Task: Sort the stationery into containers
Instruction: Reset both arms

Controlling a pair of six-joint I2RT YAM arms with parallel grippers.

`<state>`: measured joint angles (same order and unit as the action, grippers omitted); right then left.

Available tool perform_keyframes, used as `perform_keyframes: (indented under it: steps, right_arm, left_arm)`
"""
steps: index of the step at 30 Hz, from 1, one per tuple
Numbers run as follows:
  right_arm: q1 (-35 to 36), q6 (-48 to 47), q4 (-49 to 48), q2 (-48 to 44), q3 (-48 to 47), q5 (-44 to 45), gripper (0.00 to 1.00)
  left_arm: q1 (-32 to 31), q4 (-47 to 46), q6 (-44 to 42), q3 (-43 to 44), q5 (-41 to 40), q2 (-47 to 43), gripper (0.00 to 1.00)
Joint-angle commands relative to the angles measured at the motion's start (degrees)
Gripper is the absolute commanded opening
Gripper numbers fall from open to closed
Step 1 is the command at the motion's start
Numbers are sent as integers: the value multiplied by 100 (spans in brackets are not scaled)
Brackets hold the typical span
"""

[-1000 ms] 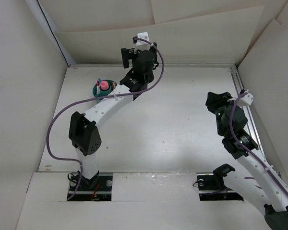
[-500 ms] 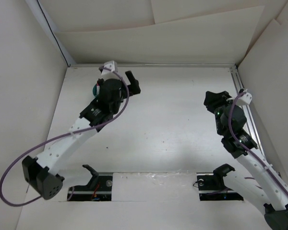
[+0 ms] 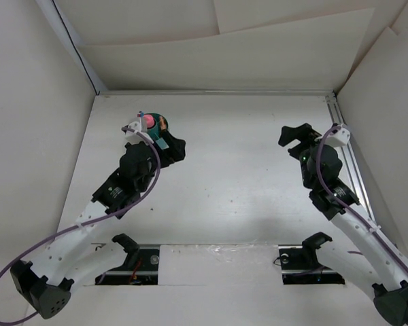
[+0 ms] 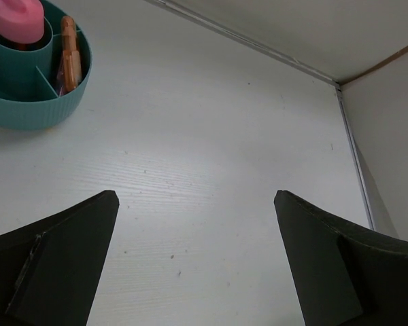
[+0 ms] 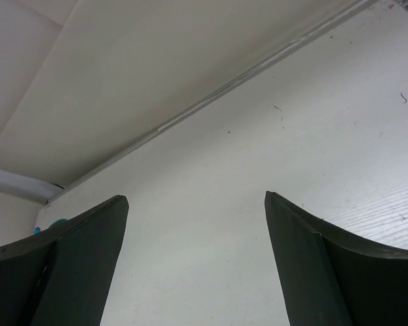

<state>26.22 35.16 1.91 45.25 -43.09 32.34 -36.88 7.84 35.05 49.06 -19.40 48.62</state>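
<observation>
The teal container [image 3: 151,127] stands at the far left of the table. In the left wrist view the container [image 4: 34,109] shows a pink chunky piece [image 4: 17,17] in its middle and an orange piece [image 4: 70,54] in a side compartment. My left gripper [image 3: 175,148] hovers just right of the cup, and its jaws [image 4: 197,197] are open over bare table with nothing between them. My right gripper [image 3: 294,134] is at the right side, open and empty [image 5: 196,198], pointing toward the back wall. No loose stationery shows on the table.
White walls close the table at the back and on both sides. A metal rail [image 3: 347,156] runs along the right edge. The left arm's purple cable [image 3: 68,231] loops beside its links. Both arm bases [image 3: 129,261] sit at the near edge.
The left arm has drawn back from the far wall toward the near left, ending beside the cup. The right gripper has opened wider and shifted slightly left.
</observation>
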Motion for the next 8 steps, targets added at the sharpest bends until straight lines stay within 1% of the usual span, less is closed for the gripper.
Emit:
perform_keyframes:
  steps: [1,3,5,6,8]
  right_arm:
    - [-38,-26,-358,53,-121,-35,88]
    - [-38,-26,-358,54,-121,-87,88]
    - [-38,-26,-358,54,-121,-87,88]
    - [-38,-26,-358,54,-121,-87,88]
    - [-38,-79,-411,54,-121,-35,88]
  left_arm:
    - [23,-169,134,-177,112,-186,100]
    - [23,-168,187,-492,112,-361,100]
    - [23,-387,187,-791,164,-720,100]
    - [23,-527,265,-1010,43,-836,100]
    - [23,-581,266,-1083,-11,-994,100]
